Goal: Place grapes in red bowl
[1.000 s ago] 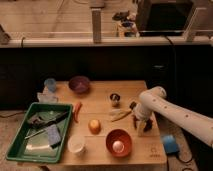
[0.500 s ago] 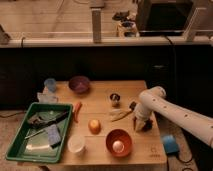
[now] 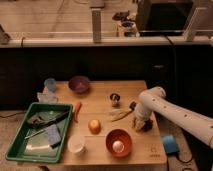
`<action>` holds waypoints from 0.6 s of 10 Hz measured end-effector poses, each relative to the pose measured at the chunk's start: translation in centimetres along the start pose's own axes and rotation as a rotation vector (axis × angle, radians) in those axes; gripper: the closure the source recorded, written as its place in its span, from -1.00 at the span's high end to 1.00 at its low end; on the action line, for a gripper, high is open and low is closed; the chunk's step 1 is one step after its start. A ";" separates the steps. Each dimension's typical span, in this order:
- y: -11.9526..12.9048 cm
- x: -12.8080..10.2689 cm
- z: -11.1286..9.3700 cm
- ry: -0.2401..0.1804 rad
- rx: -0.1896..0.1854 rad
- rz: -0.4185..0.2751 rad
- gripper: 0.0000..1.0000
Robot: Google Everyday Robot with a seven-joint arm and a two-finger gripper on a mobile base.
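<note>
The red bowl (image 3: 119, 136) stands near the table's front edge, right of centre, with a pale round object (image 3: 118, 146) inside it. My gripper (image 3: 140, 124) is low over the table just right of and behind the bowl, at the end of the white arm (image 3: 170, 112) coming in from the right. A small dark cluster, seemingly the grapes (image 3: 147, 126), shows at the gripper's right side, partly hidden by it. I cannot tell whether the grapes are held or lying on the table.
A green tray (image 3: 20, 145) of utensils sits at the front left. A white cup (image 3: 76, 144), an orange (image 3: 94, 125), a carrot (image 3: 77, 111), a banana (image 3: 120, 115), a small can (image 3: 115, 98), a purple bowl (image 3: 79, 84) and a blue cup (image 3: 50, 84) are spread on the table. A blue block (image 3: 169, 143) lies beyond the right edge.
The gripper has closed, staying low by the dark cluster. Nothing else has moved.
</note>
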 end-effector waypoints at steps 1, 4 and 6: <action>-0.1 0.1 0.0 -0.002 0.000 0.002 -0.98; -0.1 0.2 -0.2 -0.002 0.002 0.005 -0.99; 0.0 0.4 -0.5 -0.001 0.006 0.008 -0.99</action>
